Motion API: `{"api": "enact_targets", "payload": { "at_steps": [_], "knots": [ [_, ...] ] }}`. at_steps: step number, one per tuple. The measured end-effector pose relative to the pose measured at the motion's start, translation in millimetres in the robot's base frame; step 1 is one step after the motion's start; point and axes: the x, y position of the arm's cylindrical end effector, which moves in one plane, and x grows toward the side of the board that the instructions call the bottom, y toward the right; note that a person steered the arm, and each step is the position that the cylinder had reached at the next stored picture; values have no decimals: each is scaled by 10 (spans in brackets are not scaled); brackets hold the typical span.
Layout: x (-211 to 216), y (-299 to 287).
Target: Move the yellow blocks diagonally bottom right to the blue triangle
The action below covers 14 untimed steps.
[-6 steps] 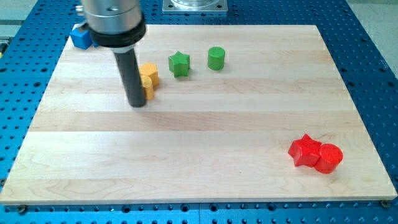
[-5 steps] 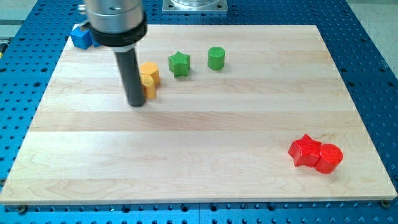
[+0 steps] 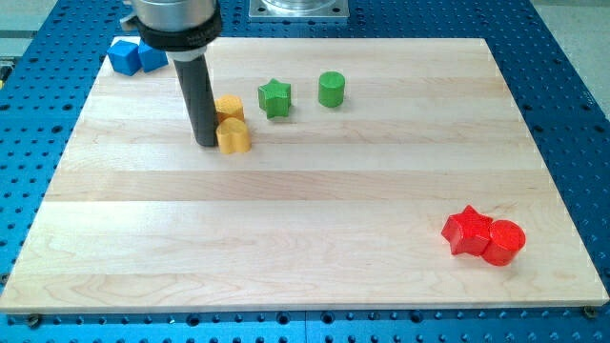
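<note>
Two yellow blocks sit together at the upper left of the wooden board [image 3: 305,219]: the nearer one [image 3: 233,136] and the farther one [image 3: 229,108], touching each other. My tip [image 3: 207,143] rests on the board just left of the nearer yellow block, touching or almost touching it. Two blue blocks lie at the board's top-left corner: one [image 3: 122,56] and another [image 3: 152,55] partly hidden behind the arm. Their shapes are not clear.
A green star [image 3: 274,97] and a green cylinder [image 3: 331,89] stand to the right of the yellow blocks. A red star [image 3: 468,232] and a red cylinder [image 3: 503,242] touch each other at the view's bottom right.
My tip has moved toward the view's top, a little. The nearer yellow block now shows fully to the tip's right. The second blue block has come into view.
</note>
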Motion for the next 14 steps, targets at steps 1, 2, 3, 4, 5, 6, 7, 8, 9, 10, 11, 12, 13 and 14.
{"api": "enact_targets", "payload": {
  "at_steps": [1,2,3,4,5,6,7,8,9,10,11,12,13,14],
  "knots": [
    [485,-9],
    [726,428],
    [294,1394],
    [-165,1559],
    [-238,1566],
    [-266,1342],
    [-325,887],
    [-471,848],
    [-612,848],
    [-455,745],
    [-292,429],
    [-292,242],
    [-284,330],
    [-275,547]
  ]
}}
